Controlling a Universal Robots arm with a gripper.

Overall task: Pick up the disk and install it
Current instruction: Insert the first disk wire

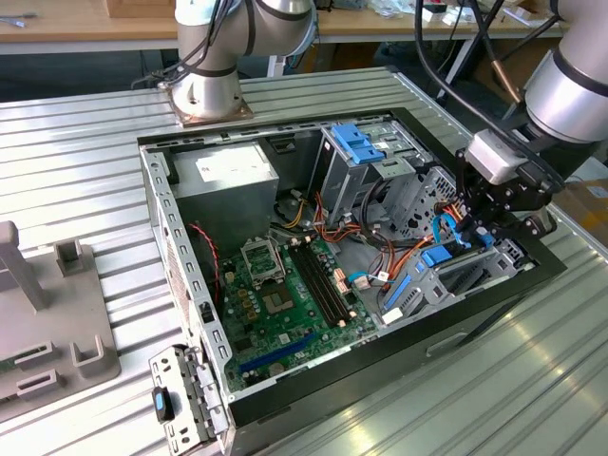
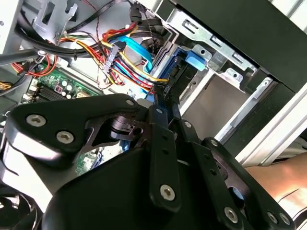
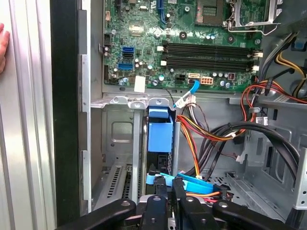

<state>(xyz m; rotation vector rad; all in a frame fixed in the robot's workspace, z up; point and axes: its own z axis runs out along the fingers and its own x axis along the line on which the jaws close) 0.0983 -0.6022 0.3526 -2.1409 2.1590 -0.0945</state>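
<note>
With gripper (image 3: 167, 187) pressed together, pinching something thin, hangs low inside the computer case (image 1: 155, 195) at the drive bay (image 3: 117, 139). Meets the disk (image 3: 159, 134) just ahead, seated on edge in that bay, long axis running straight from the gripper toward the motherboard (image 3: 144, 43).
</note>
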